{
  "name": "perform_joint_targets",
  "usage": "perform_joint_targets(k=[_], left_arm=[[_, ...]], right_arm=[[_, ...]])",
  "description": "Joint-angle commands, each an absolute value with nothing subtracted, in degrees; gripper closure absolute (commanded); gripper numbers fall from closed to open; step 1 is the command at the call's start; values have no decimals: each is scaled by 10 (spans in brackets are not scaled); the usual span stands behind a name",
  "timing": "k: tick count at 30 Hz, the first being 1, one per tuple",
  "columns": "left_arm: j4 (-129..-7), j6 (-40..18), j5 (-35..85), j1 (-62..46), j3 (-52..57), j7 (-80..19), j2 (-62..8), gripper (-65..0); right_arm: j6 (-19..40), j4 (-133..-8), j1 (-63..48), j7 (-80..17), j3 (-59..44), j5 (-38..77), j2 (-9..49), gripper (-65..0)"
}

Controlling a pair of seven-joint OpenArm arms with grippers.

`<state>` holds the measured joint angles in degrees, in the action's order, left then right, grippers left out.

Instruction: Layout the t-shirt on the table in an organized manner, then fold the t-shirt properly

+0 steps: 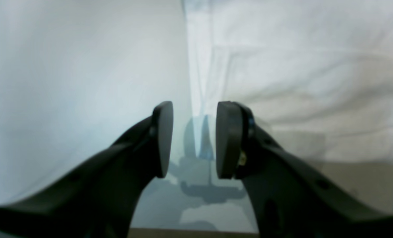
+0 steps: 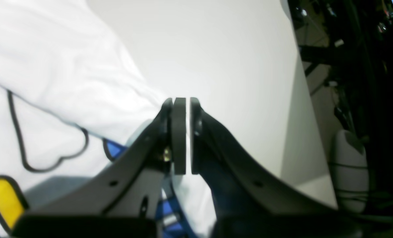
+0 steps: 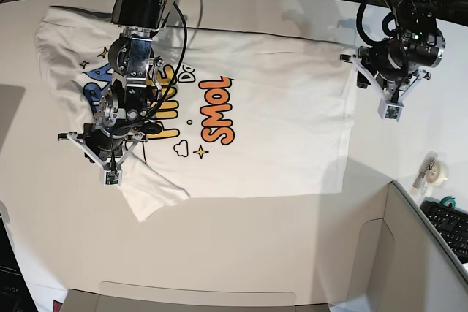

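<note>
On the large smooth off-white worktop (image 3: 256, 253) lies the white short-sleeved cotton t-shirt (image 3: 278, 115), spread print side up, with its orange "SMOL" lettering (image 3: 217, 111) near the middle and its blue and yellow lettering partly hidden under the right arm. Its hem edge runs along the side nearest the left arm, and one sleeve (image 3: 150, 191) points toward the near edge of the worktop.

Over the hem corner hangs the left gripper (image 1: 193, 138), its dark pads standing apart with a clear gap between them and nothing held; the wrist view shows the shirt's edge and bare worktop below that gap.

Above the printed end of the shirt, close to the sleeve, sits the right gripper (image 2: 182, 135), its two black pads drawn almost together with only a thin slit between them. No cloth is visible in that slit; white fabric and a bit of yellow and blue print lie beneath and beside it.

A roll of tape (image 3: 433, 169) rests near a grey-beige partition panel (image 3: 420, 253).
</note>
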<state>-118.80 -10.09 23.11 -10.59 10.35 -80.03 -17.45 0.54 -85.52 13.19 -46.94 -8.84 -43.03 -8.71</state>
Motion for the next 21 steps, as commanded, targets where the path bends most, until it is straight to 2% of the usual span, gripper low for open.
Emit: perform_joint_targets(k=[1,7,12,16,21], left_arm=[[-1197,-100,233,-92,100,-800,-172,-217],[-1173,-100,231,-24,38,-800,-165,-219],[-1084,-100,230,22,19,-795,-166,-221],[-1024,-100,230,32,18,-762,-182,-221],[-1004,-100,230,26,18,-748,-190,-221]], right_arm=[[2,-873,139,-455,-69,-435,-90,-25],[0,-870,109,-455,64,-434,-90,-25],[-2,-815,122,-452,160,-434,-90,-25],[-2,-785,145,-451,190,-402,-90,-25],[-2,-767,174,-454,196,-311,-90,-25]])
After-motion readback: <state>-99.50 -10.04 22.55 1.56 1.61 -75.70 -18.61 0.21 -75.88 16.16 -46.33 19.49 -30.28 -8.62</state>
